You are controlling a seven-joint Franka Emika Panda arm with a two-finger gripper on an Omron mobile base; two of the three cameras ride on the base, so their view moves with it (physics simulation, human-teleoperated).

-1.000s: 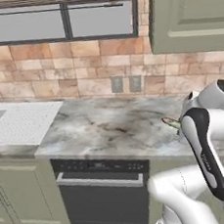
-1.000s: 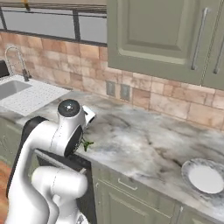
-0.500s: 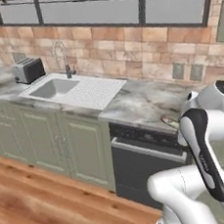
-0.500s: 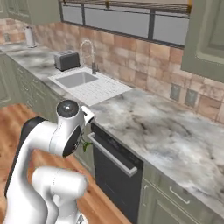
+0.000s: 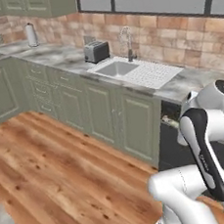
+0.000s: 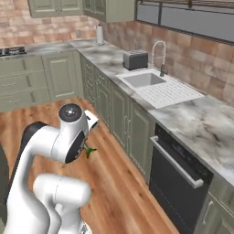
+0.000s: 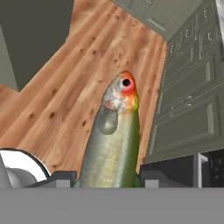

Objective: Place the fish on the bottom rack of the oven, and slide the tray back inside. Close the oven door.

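My gripper [image 7: 109, 178] is shut on the fish [image 7: 116, 140], a slender greenish-yellow fish with a pale belly and a red-ringed eye. Its head points away from the hand, over the wooden floor. In the right base view the fish's green tail [image 6: 89, 151] sticks out beside the hand, under the arm's bent elbow. The arm is folded close to the base. The oven, its bottom rack and the oven door are out of view.
A grey-green cabinet run [image 6: 121, 109] with a marble counter holds a sink [image 6: 145, 80], a faucet [image 6: 157, 52] and a toaster [image 6: 135, 59]. A black appliance with a bar handle [image 6: 178, 176] sits under the counter. The wooden floor [image 5: 56, 164] spreads wide to the left.
The whole picture has shifted: the base has turned, so the counter and sink have swung right and the wooden floor has come into view. The fish stays in the shut gripper.
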